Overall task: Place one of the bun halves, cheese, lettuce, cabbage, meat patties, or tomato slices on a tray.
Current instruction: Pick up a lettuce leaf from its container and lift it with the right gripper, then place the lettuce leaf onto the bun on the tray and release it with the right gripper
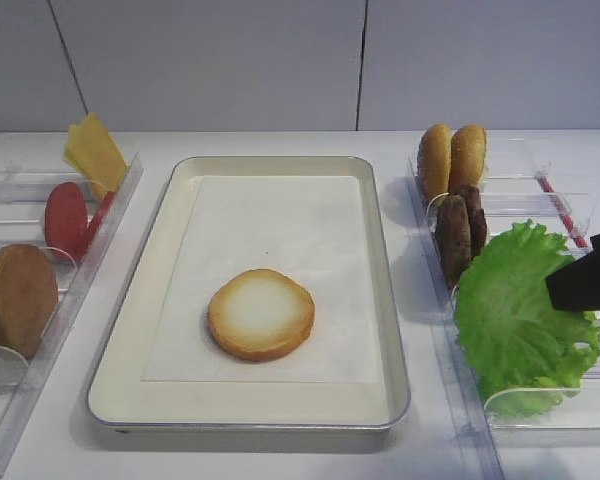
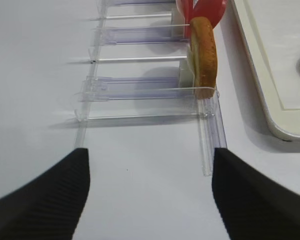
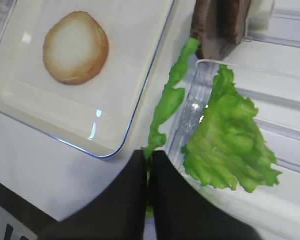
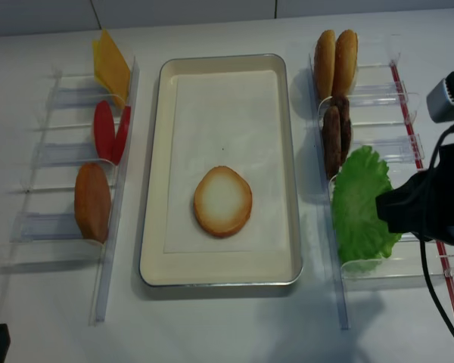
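The cream tray (image 1: 170, 400) lies in the middle, with one bun half (image 1: 260, 313) pale face up on its paper. To its right, in a clear rack, stands the flat frilled lettuce (image 1: 515, 305). My right gripper (image 3: 150, 156) is shut on the edge of that lettuce (image 3: 167, 100), beside the tray's near right corner. A bulkier folded green leaf, the cabbage (image 3: 230, 140), lies just right of it. My left gripper (image 2: 150, 152) is open over bare table short of the left rack, with nothing between its fingers.
The left rack (image 1: 100, 235) holds cheese (image 1: 95, 150), tomato slices (image 1: 68, 218) and a bun half (image 1: 18, 295). The right rack (image 1: 450, 330) holds two bun halves (image 1: 452, 158) and meat patties (image 1: 460, 228) behind the lettuce.
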